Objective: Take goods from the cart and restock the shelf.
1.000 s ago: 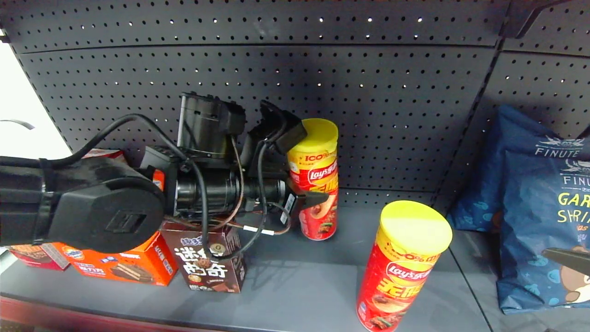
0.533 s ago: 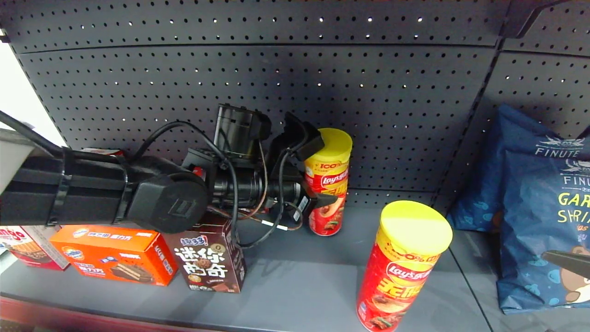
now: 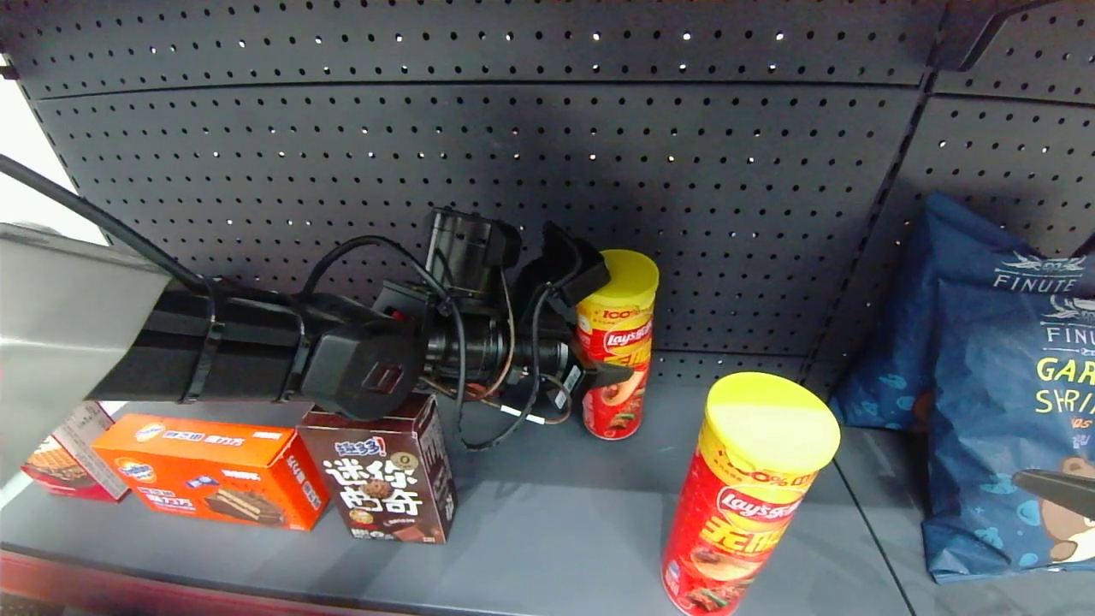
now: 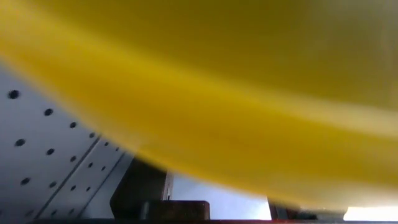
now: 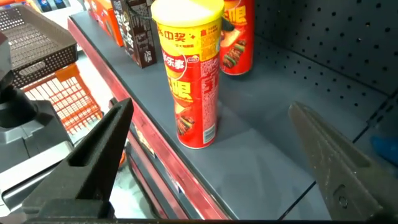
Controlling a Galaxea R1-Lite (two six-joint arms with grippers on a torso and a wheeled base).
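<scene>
A red chips can with a yellow lid [image 3: 618, 342] stands upright at the back of the grey shelf [image 3: 547, 513], close to the pegboard wall. My left gripper [image 3: 603, 329] is shut on it, one finger over the lid's rim and one across the body. Its yellow lid [image 4: 236, 93] is pressed close in the left wrist view. A second, like can [image 3: 753, 488] [image 5: 189, 68] stands free nearer the shelf's front. My right gripper [image 5: 211, 109] hangs open in front of that can, apart from it; one of its fingertips [image 3: 1052, 486] shows before the blue bags.
A brown box [image 3: 389, 479], an orange box [image 3: 210, 483] and a red box [image 3: 56, 462] line the shelf's left. Blue snack bags [image 3: 1009, 385] fill the right. Wire baskets [image 5: 43, 68] sit below the shelf's front edge [image 5: 161, 168]. Open shelf lies between the boxes and the front can.
My left arm has carried the held can farther back and to the right, down to the shelf by the pegboard. The front can and my right gripper have stayed put.
</scene>
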